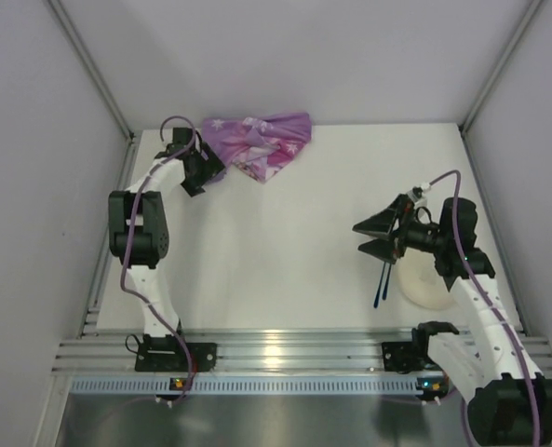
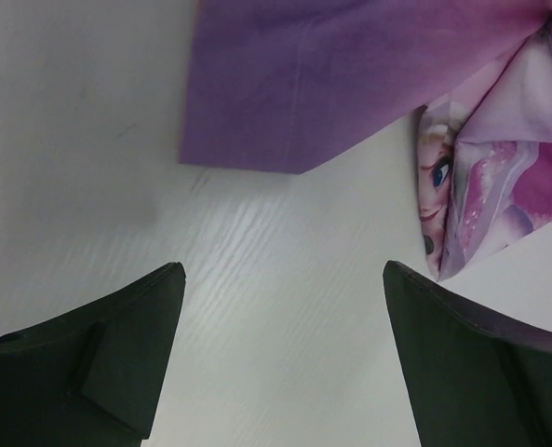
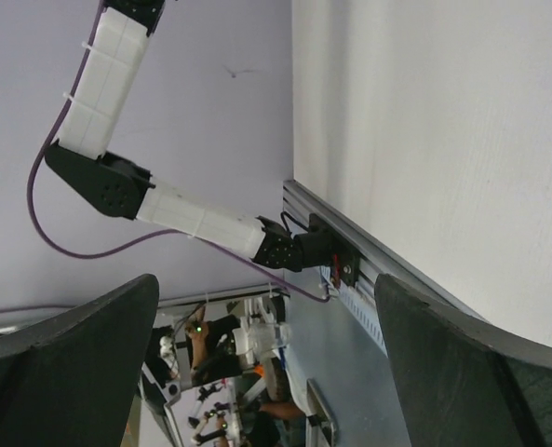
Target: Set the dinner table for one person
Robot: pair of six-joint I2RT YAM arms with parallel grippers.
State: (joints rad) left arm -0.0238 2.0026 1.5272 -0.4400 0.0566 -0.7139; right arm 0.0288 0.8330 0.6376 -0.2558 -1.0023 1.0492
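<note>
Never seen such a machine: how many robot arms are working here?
2. Left arm by the purple cloth at the far edge; right arm above a white dish.

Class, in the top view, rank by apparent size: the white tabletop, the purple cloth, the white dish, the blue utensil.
Largest to smallest: white tabletop; purple cloth; white dish, partly hidden under the right arm, so its place is unsure; blue utensil.

overhead sees whole table (image 1: 285, 251); left wrist close, shares purple cloth (image 2: 350, 84); right wrist sideways
</note>
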